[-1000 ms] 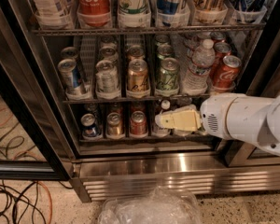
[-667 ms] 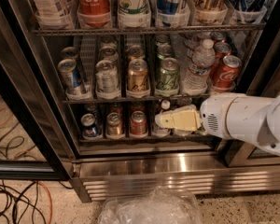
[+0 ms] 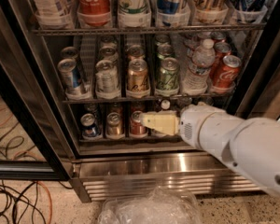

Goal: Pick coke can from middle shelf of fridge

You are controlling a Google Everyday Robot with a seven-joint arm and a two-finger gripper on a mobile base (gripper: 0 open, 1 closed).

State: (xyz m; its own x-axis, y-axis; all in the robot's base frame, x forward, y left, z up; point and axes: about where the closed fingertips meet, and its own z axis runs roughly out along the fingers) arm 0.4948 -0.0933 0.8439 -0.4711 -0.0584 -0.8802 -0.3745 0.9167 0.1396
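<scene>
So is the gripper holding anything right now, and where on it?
Nothing seen in it. The gripper sits in front of the bottom row of cans; the coke can stands untouched on the middle shelf, far right.

Speckled pale floor [image 3: 65, 213] along the bottom. Tangle of black and orange cables [image 3: 11, 202] strewn at lower left. Crinkled clear bag [image 3: 149, 210] lying at bottom centre. Dim, warm light throughout. Gripper [image 3: 147, 120] mid-frame, well above bag.
</scene>
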